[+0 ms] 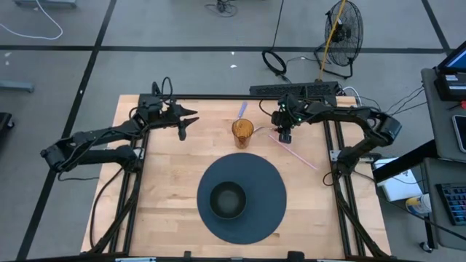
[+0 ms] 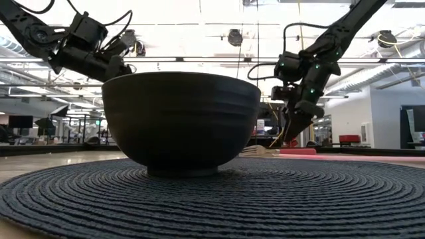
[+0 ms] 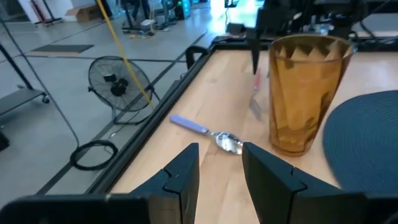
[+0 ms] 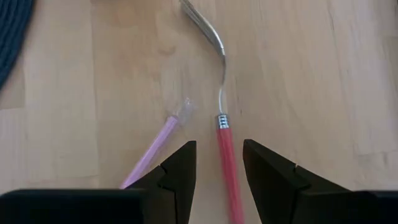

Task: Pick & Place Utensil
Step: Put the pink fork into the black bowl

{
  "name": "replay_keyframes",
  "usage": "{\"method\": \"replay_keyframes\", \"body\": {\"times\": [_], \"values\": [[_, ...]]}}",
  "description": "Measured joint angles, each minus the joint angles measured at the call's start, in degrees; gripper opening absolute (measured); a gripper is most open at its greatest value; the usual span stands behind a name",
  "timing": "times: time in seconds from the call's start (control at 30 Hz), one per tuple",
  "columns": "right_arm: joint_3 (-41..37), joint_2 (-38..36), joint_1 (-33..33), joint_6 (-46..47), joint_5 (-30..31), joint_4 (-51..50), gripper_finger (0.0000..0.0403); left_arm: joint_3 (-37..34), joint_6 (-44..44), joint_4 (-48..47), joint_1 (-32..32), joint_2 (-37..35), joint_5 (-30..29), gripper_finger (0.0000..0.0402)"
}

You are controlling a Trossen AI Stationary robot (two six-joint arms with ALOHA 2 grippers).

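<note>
Right now the right gripper (image 4: 219, 167) is hovering with its 2 fingers spread apart and empty, straddling the red handle of a fork (image 4: 222, 118) that is lying flat on the wooden table (image 1: 167, 189) just beside the amber cup (image 1: 242, 132). A pink straw (image 4: 152, 149) is lying close alongside that handle, so one finger is likely risking landing on the straw or dragging it in with the fork if the descent is drifting sideways. The thin, flat handle is also looking prone to skidding or pivoting out as the jaws are closing. The cup is standing near enough that a wide swing could be tipping it.

The left gripper (image 3: 220, 168) is waiting above the table's far left side, fingers parted with nothing between them, facing a purple-handled spoon (image 3: 205, 132) beside the cup. The dark bowl (image 1: 228, 199) is sitting on the round placemat (image 1: 269, 196), well apart from both utensils.
</note>
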Motion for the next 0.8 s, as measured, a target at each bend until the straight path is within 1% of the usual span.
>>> {"method": "replay_keyframes", "body": {"times": [0.13,0.33,0.63,0.7,0.8], "values": [[-0.12,0.58,-1.73,-0.42,-0.02,-0.19,0.013,0.0,-0.61,0.8,0.03,0.0,1.36,0.0129],[-3.37,0.56,-4.0,-0.63,-0.11,1.59,0.013,0.0,-1.46,1.06,-0.17,0.0,2.39,0.0129],[-7.36,0.55,-4.34,-0.45,0.42,7.19,0.013,0.0,-2.37,2.34,-0.2,0.0,2.39,0.0129],[-7.61,0.55,-4.55,-0.38,1.52,7.59,0.013,0.0,-2.75,2.34,-0.2,0.0,2.37,0.0129],[-7.61,0.55,-4.96,-0.35,1.53,7.99,0.013,0.0,-3.05,2.32,-0.24,0.0,2.39,0.0129]]}}
